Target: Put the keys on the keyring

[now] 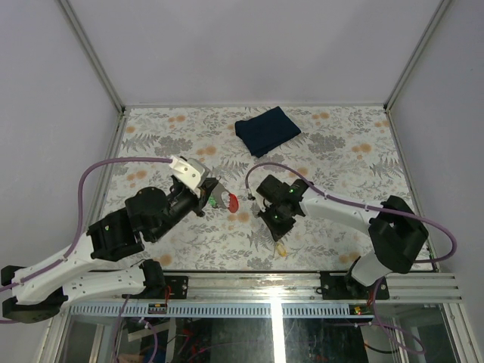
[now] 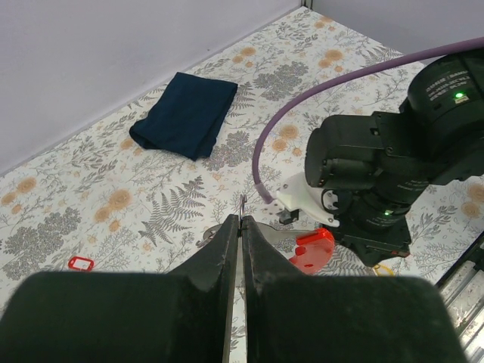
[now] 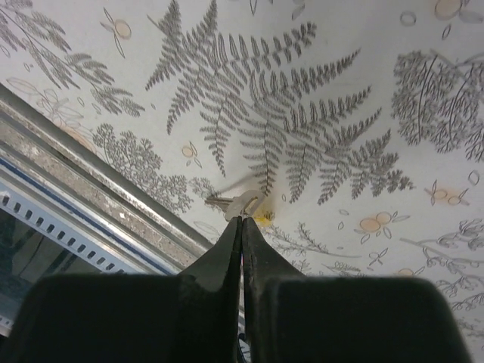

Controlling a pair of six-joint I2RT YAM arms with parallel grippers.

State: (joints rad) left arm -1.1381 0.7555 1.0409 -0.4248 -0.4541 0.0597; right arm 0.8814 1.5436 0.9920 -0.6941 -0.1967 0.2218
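From above, the left gripper (image 1: 213, 198) is clenched on the near side of the blue cloth (image 1: 266, 130); the green key (image 1: 215, 201) and the keyring (image 1: 232, 203) are at its tips; the yellow key (image 1: 280, 248) lies farther from the cloth, near the table edge. In the left wrist view the jaws are pressed together; a thin metal sliver (image 2: 243, 204) stands out of them, and I cannot tell what it is. In the right wrist view the right gripper (image 3: 242, 221) is shut tight, its tips at the yellow key; I cannot tell whether it is grasped or only touched.

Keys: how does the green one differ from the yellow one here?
The green key sits beside the red tag at the tips of the left fingers; the yellow key lies alone by the right fingers, close to the front edge of the table. Head colours differ. Both are tiny.
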